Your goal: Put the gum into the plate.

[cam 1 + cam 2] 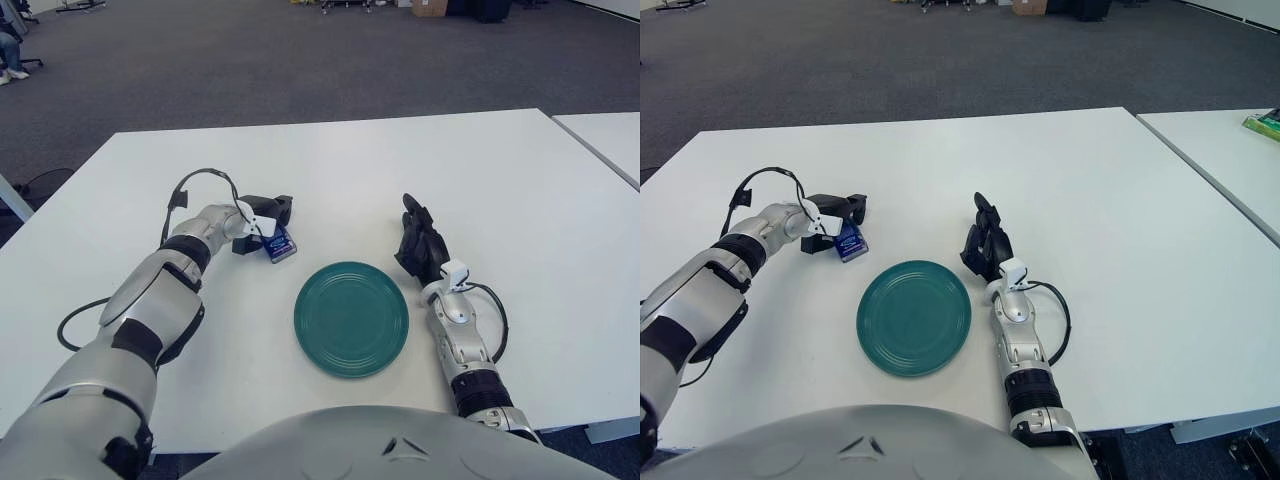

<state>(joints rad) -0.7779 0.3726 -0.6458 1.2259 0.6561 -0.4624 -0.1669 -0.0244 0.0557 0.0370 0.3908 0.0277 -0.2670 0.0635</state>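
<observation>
The gum, a small blue packet, sits pinched in the fingers of the left hand, a little to the left of the green plate and farther back on the white table. I can't tell whether the packet is clear of the tabletop or just brushing it; it looks tilted in the grip, with the dark fingers closed around its upper edge. The plate is bare, so nothing has been delivered yet. I'd judge the grasp made and the carry the step in hand. The next move calls for swinging the packet to the right and toward the robot until it is over the middle of the plate, then letting the fingers open so it drops inside the rim and not on it. The right hand shows just to the right of the plate, fingers loosely extended and holding nothing; it appears idle and well out of the carrying path.
</observation>
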